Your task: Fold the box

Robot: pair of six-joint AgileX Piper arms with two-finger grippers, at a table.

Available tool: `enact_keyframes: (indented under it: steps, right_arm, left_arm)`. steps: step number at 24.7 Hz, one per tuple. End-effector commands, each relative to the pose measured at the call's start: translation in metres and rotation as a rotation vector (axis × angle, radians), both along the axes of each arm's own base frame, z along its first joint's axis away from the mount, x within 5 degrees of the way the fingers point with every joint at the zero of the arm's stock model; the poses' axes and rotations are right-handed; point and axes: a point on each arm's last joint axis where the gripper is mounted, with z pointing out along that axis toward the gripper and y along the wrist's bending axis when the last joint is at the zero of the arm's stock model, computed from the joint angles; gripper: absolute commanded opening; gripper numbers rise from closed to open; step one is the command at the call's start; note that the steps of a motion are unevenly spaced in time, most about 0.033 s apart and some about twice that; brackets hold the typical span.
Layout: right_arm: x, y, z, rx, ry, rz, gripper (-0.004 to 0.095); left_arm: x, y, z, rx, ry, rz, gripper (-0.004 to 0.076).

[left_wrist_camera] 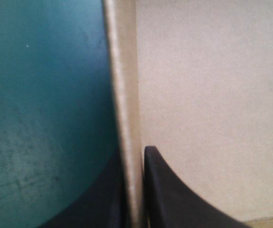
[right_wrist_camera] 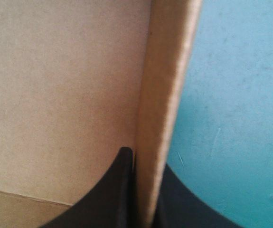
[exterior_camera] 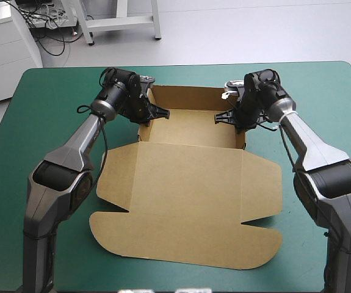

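While open (lid flat), the box [exterior_camera: 190,177], one side wall tight in each grip: left hand [left_wrist_camera: 134,153], right hand [right_wrist_camera: 145,156].

A: Left arm [exterior_camera: 71,155], right arm [exterior_camera: 312,149]: tapered silver-grey shells, glossy black bands at the joints.
B: Behind each gripper, a blocky black wrist housing. Left gripper [exterior_camera: 161,113], right gripper [exterior_camera: 223,116]: broad matte black fingers [left_wrist_camera: 174,199], fin-curved.
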Motion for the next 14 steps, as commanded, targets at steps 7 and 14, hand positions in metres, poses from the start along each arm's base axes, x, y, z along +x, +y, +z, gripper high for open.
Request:
enact_keyframes:
  steps: [7, 14]
  right_arm:
    - [-0.019, -0.006, 0.054, 0.041, -0.108, 0.038, 0.0463]
    - [-0.028, -0.010, 0.071, 0.040, -0.130, 0.032, 0.0586]
  left_arm:
    - [-0.019, 0.008, 0.061, -0.015, -0.133, -0.018, 0.0455]
    - [-0.027, 0.013, 0.081, -0.024, -0.171, -0.012, 0.0453]
